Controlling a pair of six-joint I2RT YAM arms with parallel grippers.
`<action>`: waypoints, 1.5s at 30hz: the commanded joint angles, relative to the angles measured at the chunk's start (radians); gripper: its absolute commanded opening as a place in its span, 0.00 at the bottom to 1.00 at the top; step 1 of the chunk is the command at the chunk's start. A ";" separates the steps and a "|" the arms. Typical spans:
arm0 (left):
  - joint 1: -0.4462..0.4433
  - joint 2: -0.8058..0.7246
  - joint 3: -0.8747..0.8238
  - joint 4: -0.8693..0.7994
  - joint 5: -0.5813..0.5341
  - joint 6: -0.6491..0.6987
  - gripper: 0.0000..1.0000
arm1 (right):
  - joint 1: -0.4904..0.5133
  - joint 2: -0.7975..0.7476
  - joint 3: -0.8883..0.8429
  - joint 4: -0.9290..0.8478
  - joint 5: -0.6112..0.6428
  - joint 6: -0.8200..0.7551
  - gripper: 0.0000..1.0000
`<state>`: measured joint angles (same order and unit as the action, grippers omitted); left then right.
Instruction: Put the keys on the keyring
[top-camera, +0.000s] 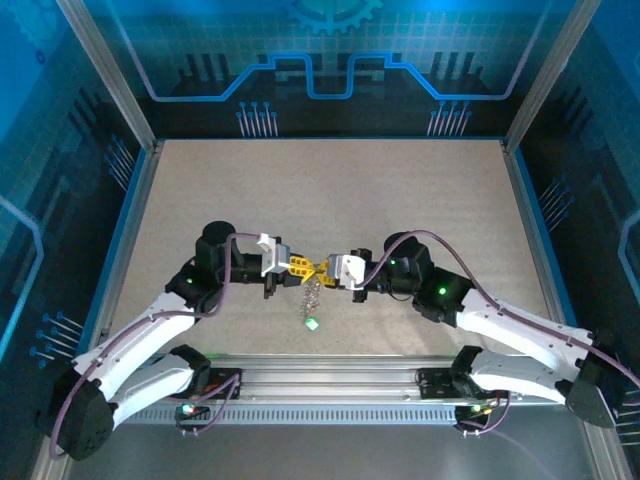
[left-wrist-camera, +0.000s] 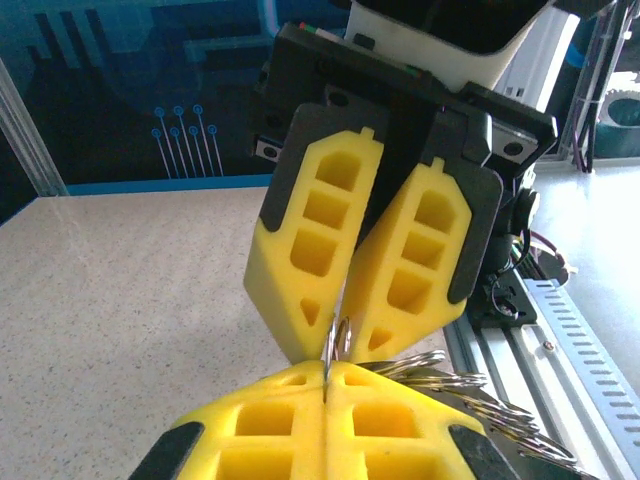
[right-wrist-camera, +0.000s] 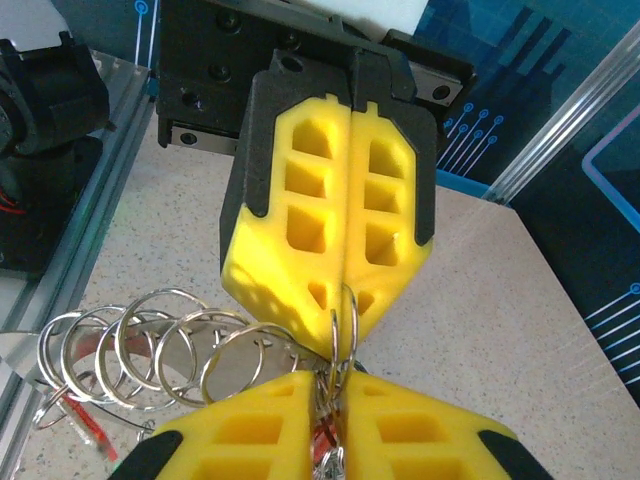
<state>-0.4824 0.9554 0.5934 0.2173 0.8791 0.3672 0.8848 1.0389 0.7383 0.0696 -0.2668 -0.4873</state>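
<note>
Keyring (right-wrist-camera: 341, 325): I judge it light, thin, springy and slippery, best held across its rim. It hangs above the table (top-camera: 330, 190), centre near. My left gripper (left-wrist-camera: 326, 380) pinches it, my right gripper (right-wrist-camera: 330, 385) still part open around it, tip to tip. Linked rings (right-wrist-camera: 150, 340) dangle, green tag (top-camera: 312, 323) lowest. Both arms reach inward.

Speckled beige tabletop (top-camera: 330, 190), evenly lit. Blue circuit-print wall panels (top-camera: 330, 60) on three sides, silver aluminium corner posts (top-camera: 105, 70) between them. Slotted aluminium rail (top-camera: 330, 388) along the near edge.
</note>
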 joint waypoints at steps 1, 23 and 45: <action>-0.007 -0.003 -0.002 0.116 0.049 -0.028 0.00 | 0.020 0.022 -0.012 0.034 -0.021 0.032 0.17; -0.021 0.002 0.142 -0.370 -0.068 0.249 0.21 | 0.004 0.071 0.219 -0.353 0.036 -0.048 0.00; -0.053 0.063 0.201 -0.462 -0.123 0.290 0.18 | 0.017 0.117 0.249 -0.360 0.040 -0.024 0.00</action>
<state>-0.5232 1.0084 0.7609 -0.2150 0.7483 0.6319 0.8856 1.1564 0.9443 -0.3111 -0.2165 -0.5171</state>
